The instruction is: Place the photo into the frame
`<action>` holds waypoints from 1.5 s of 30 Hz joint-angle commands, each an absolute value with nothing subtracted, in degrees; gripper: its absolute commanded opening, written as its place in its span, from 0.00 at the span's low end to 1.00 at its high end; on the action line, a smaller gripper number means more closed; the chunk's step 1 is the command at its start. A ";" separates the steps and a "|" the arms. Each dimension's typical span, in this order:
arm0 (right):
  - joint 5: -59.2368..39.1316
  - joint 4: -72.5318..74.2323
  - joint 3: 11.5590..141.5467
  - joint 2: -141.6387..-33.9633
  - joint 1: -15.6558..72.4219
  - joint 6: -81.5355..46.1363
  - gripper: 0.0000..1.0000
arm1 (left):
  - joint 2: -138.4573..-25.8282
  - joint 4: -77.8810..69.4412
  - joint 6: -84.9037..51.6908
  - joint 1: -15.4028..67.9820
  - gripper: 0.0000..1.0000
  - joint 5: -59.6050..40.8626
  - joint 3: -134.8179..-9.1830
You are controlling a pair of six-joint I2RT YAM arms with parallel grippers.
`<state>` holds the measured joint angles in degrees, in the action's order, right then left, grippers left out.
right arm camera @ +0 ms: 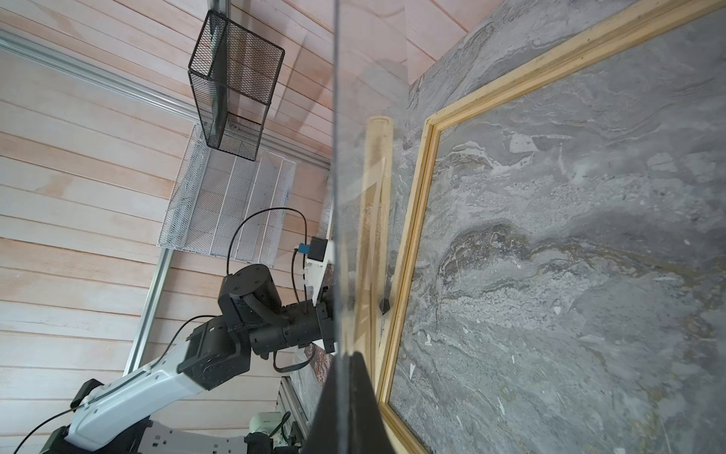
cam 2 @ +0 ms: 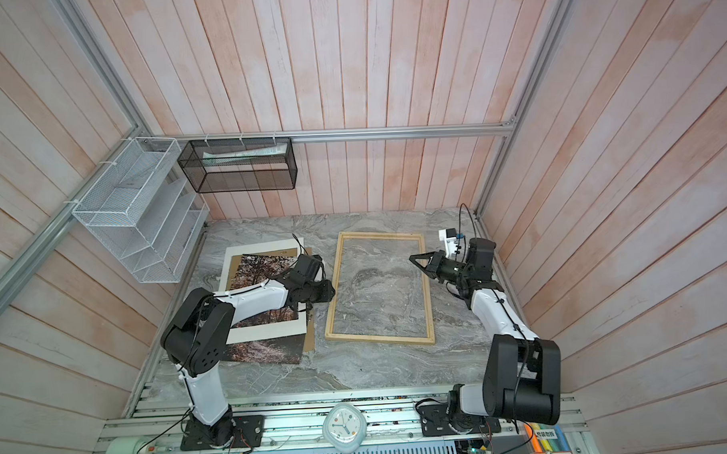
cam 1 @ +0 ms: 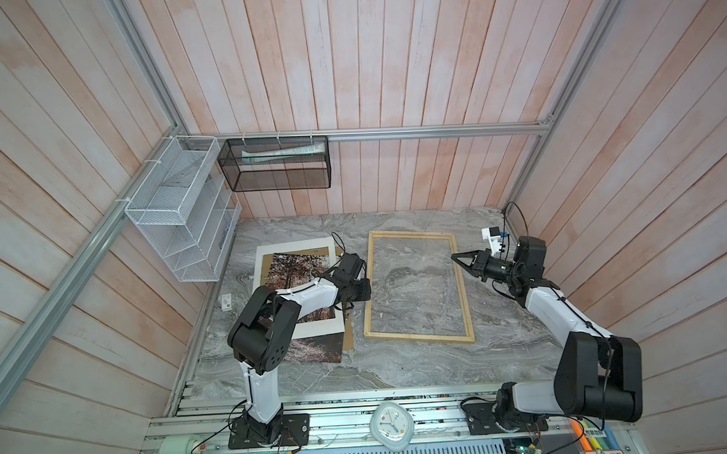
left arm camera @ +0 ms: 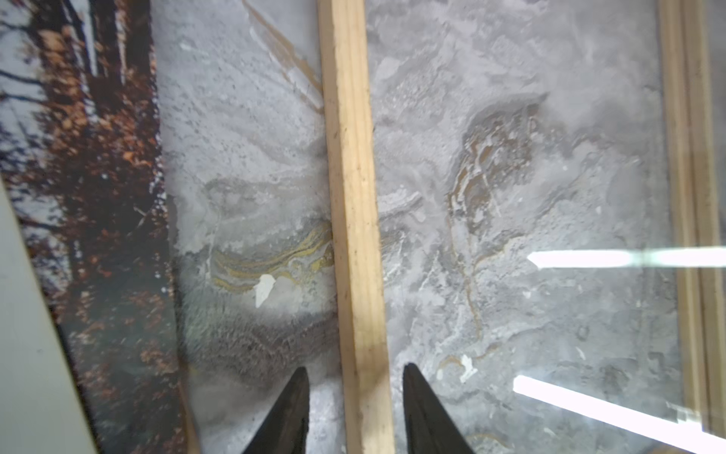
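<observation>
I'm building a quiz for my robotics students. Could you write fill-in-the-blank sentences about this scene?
1. The left gripper straddles a slat of the ___.
2. The clear pane is pinched by the ___.
3. A white mat board lies on top of the ___.

Missing words: frame; right gripper; photo.

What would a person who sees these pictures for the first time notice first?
The pale wooden frame lies flat in the middle of the marble table, the open left gripper astride one slat. Left of it, the autumn photo sits under a white mat board. The right gripper pinches a clear pane.
</observation>
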<state>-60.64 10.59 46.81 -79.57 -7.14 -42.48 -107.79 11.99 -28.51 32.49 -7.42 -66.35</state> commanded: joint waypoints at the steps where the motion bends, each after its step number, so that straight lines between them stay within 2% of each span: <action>1: -60.98 16.46 47.18 -80.79 -6.77 -43.85 0.01 | -105.47 10.34 -29.31 32.34 0.42 -8.88 -65.98; 19: -60.12 20.15 45.88 -84.55 -4.24 -45.37 0.00 | -103.48 13.03 -28.67 31.82 0.42 -3.22 -66.15; 22: -60.10 20.37 45.58 -84.98 -3.78 -45.20 0.00 | -103.28 13.78 -28.55 31.82 0.44 -2.48 -66.25; 28: -60.21 20.39 45.00 -85.41 -3.69 -44.92 0.00 | -103.15 13.38 -28.16 31.82 0.53 -2.90 -65.82; 45: -60.90 19.78 44.65 -89.10 -3.60 -42.90 0.00 | -106.13 12.00 -28.83 31.82 0.51 -6.58 -65.39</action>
